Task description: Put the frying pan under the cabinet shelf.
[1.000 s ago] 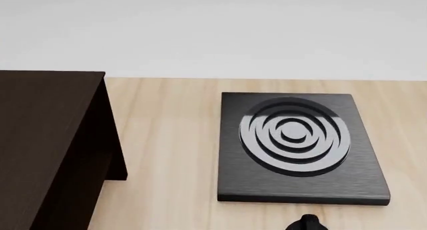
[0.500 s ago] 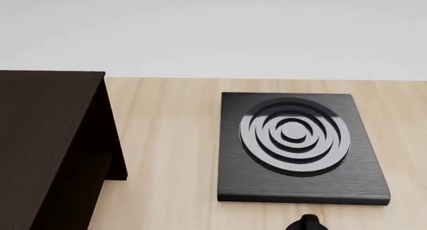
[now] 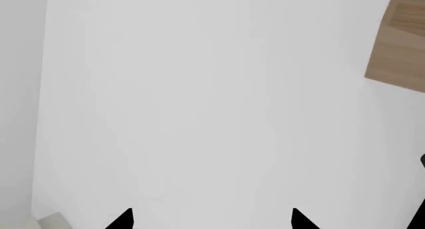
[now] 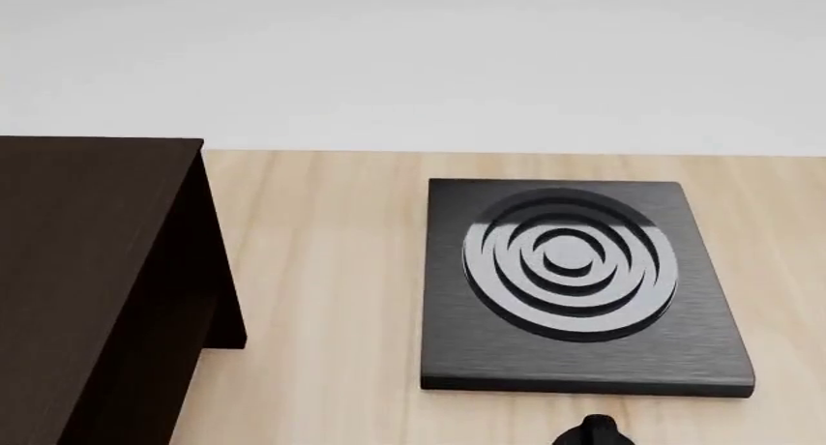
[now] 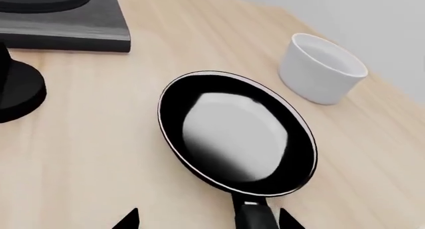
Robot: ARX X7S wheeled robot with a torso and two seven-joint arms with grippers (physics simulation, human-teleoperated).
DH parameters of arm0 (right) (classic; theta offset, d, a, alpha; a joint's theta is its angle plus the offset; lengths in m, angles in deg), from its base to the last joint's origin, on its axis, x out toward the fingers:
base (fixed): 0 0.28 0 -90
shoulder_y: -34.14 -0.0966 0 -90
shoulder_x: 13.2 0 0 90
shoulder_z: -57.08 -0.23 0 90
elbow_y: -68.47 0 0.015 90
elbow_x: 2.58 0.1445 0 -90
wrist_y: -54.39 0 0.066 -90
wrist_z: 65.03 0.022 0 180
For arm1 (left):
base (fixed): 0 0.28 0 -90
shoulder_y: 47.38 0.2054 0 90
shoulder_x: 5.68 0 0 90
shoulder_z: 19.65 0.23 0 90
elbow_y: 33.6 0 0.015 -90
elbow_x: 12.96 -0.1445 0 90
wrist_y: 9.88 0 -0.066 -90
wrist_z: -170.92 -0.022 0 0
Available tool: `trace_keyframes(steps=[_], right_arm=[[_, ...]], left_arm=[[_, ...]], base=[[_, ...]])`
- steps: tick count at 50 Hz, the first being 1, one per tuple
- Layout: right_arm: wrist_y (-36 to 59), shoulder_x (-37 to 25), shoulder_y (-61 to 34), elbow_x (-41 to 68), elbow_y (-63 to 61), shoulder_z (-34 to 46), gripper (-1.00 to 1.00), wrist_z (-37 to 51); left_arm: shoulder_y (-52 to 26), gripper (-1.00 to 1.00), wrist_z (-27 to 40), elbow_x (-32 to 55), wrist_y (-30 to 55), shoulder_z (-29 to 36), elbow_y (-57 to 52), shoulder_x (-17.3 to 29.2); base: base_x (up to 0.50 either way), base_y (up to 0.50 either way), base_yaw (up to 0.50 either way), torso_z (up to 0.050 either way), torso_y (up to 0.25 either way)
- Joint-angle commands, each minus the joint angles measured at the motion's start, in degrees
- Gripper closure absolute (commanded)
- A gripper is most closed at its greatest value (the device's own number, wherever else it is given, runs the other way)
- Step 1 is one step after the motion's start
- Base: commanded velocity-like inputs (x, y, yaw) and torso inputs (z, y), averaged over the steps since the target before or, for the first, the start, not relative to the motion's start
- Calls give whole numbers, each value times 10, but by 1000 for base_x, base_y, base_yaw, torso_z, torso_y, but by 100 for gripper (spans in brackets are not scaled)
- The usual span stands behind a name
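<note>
From my head camera I see the cabinet shelf (image 4: pixel 91 271) at 9 o'clock, dark brown, flat top, side panel standing on the light wood worktop (image 4: pixel 323 300). Burner plate (image 4: pixel 575 285) sits at 3 o'clock of it, well apart, square, black, with concentric rings. A small black knob-like thing (image 4: pixel 594 431) pokes in at 6 o'clock, just beside the plate's near edge; can't tell what it is. White wall (image 4: pixel 413 68) behind the worktop at 12 o'clock.

Frying pan (image 5: pixel 236 134) shows only on my right wrist camera: flat on the worktop, glossy inside, thin silvery rim, handle (image 5: pixel 256 216) running toward the camera. It is out on the open worktop, not under the cabinet shelf. White bowl (image 5: pixel 322 67) stands upright near the pan's rim, not touching. A corner of the burner plate and a round black object (image 5: pixel 20 87) lie on the far side of the pan from the bowl.

Right end effector (image 5: pixel 207 220): two dark fingertips (image 5: pixel 126 220) spread wide, one on each side of the handle, no contact, so it's open, gripping nothing.

Left end effector (image 3: pixel 211 220): fingertips apart, open, nothing between them, facing plain white surface; a patch of wood (image 3: pixel 398 45) at the frame edge
</note>
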Motion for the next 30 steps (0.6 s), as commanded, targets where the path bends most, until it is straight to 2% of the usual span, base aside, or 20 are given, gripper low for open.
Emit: trace_keyframes(steps=[1,5,18,30], right_arm=[[-7,12,21,17,7,-46,-100,-31],[-3,33,22,5,8,-81,-100,-67],[57,52,14,15,-27,-168,-100,-91],[61,53,-10,4,19,-151,-100,-124]], left_arm=[[0,-100,0,0,0,0,0,0],[0,-100,0,0,0,0,0,0],[0,-100,0,0,0,0,0,0],[0,-100,0,0,0,0,0,0]], base=[[0,0,0,0,0],[0,0,0,0,0],[0,0,0,0,0],[0,0,0,0,0]])
